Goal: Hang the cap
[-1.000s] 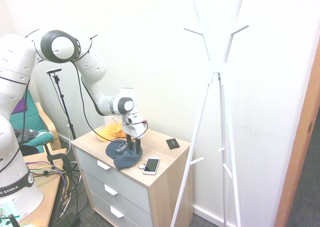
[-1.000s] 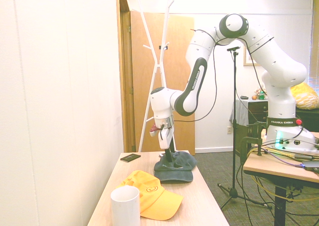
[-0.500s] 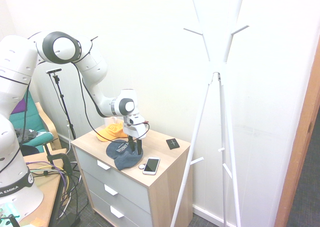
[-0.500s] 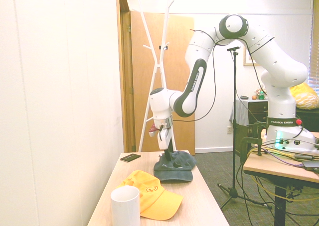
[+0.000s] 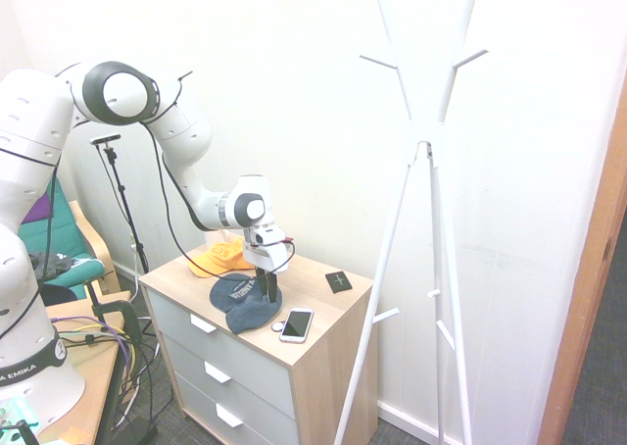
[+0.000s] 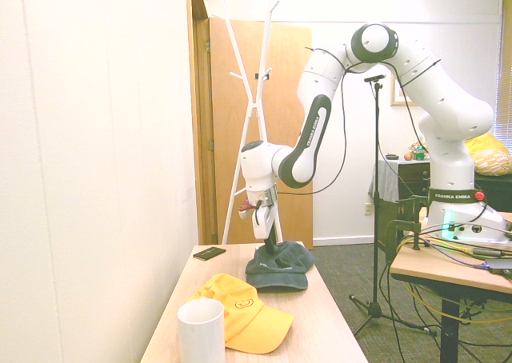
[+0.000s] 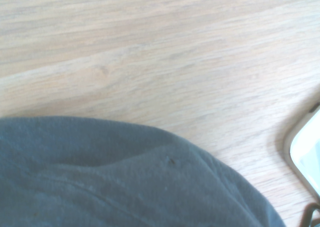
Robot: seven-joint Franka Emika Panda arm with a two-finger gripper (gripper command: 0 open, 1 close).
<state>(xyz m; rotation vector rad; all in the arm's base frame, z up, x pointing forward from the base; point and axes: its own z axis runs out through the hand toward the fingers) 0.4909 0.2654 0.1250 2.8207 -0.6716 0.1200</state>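
The cap (image 5: 247, 305), soft slate-blue cloth with a curved brim, lies on the pale wood-grain table (image 5: 323, 318), its crown bunched upward. The fingers (image 5: 265, 290) press into that fabric, partly closed; whether they grip it is hard to make out. A smooth phone (image 5: 297, 323) lies just beside, cut off in the wrist view.
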